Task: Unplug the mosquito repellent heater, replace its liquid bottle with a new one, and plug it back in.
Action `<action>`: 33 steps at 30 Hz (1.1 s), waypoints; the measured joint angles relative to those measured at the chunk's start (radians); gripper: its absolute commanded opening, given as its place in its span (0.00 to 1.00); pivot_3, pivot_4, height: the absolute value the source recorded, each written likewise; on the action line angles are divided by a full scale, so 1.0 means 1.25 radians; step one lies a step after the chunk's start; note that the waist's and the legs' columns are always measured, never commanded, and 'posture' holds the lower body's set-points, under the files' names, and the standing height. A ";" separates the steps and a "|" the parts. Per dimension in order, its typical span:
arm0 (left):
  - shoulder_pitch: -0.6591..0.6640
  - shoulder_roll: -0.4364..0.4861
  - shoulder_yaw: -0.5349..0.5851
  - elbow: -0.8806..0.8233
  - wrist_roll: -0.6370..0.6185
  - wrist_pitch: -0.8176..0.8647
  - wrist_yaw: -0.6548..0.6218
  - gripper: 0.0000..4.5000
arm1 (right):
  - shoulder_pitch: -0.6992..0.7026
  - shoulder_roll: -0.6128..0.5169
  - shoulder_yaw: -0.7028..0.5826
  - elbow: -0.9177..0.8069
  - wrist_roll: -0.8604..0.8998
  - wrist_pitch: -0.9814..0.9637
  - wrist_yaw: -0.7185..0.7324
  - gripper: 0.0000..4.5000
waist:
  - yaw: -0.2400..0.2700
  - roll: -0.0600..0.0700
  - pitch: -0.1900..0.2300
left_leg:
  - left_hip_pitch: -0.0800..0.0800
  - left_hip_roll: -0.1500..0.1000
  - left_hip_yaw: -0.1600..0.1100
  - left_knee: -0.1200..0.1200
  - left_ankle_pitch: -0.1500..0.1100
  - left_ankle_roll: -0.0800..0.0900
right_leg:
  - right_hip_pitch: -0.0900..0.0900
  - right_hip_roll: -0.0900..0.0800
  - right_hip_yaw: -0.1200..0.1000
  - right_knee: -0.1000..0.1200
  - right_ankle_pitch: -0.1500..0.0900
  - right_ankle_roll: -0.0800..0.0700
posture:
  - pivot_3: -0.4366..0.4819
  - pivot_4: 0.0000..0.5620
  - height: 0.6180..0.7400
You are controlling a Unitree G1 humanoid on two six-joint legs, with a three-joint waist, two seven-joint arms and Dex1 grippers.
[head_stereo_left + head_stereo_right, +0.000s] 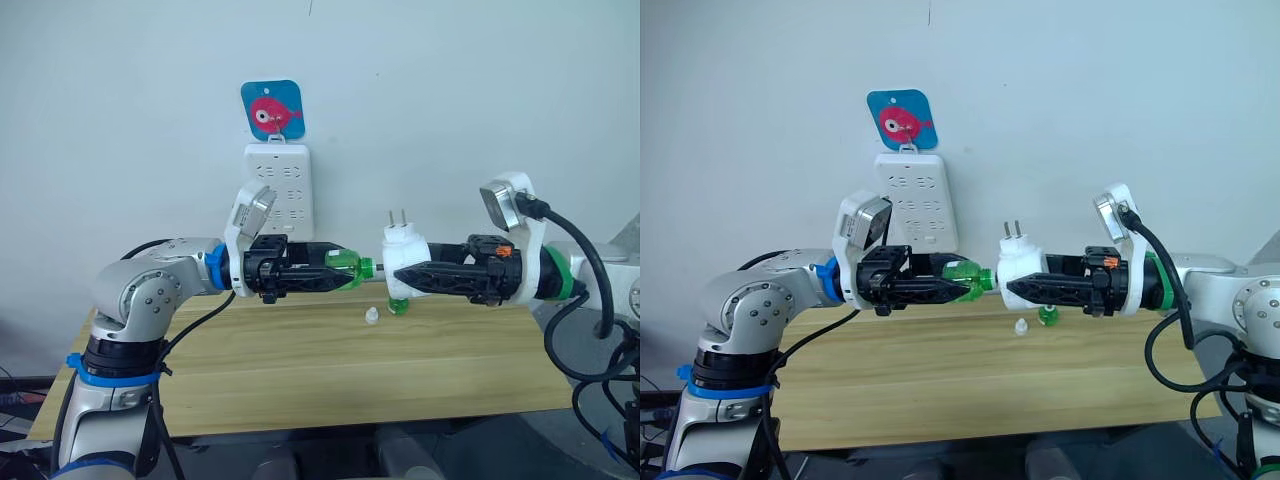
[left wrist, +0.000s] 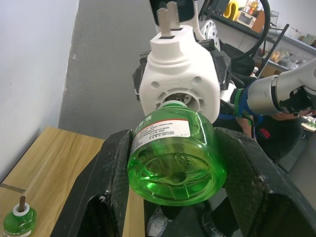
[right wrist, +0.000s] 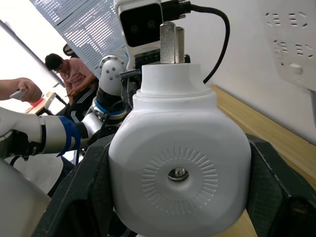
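Observation:
My right gripper (image 1: 412, 272) is shut on the white mosquito repellent heater (image 1: 402, 256), held above the table with its two metal prongs pointing up. My left gripper (image 1: 338, 273) is shut on a green liquid bottle (image 1: 350, 266) lying sideways, its neck pointing at the heater's open side. In the left wrist view the liquid bottle (image 2: 174, 153) has its neck right at the heater (image 2: 178, 79) socket. A second green bottle (image 1: 398, 304) stands on the table below the heater, beside a small white cap (image 1: 371, 316).
A white multi-socket power strip (image 1: 279, 188) hangs on the wall under a blue hook plate with a red fish (image 1: 272, 110). The wooden table (image 1: 300, 380) spreads below both arms. In the right wrist view, a person sits in the background.

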 measured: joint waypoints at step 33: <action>0.030 0.038 0.032 -0.025 -0.072 0.007 0.051 0.51 | 0.032 -0.023 -0.004 -0.015 0.104 -0.065 -0.105 0.66 | 0.000 0.000 0.000 | 0.000 0.000 0.000 0.000 0.000 0.000 | 0.000 0.000 0.000 0.000 0.000 0.000 | 0.34 0.05 1.00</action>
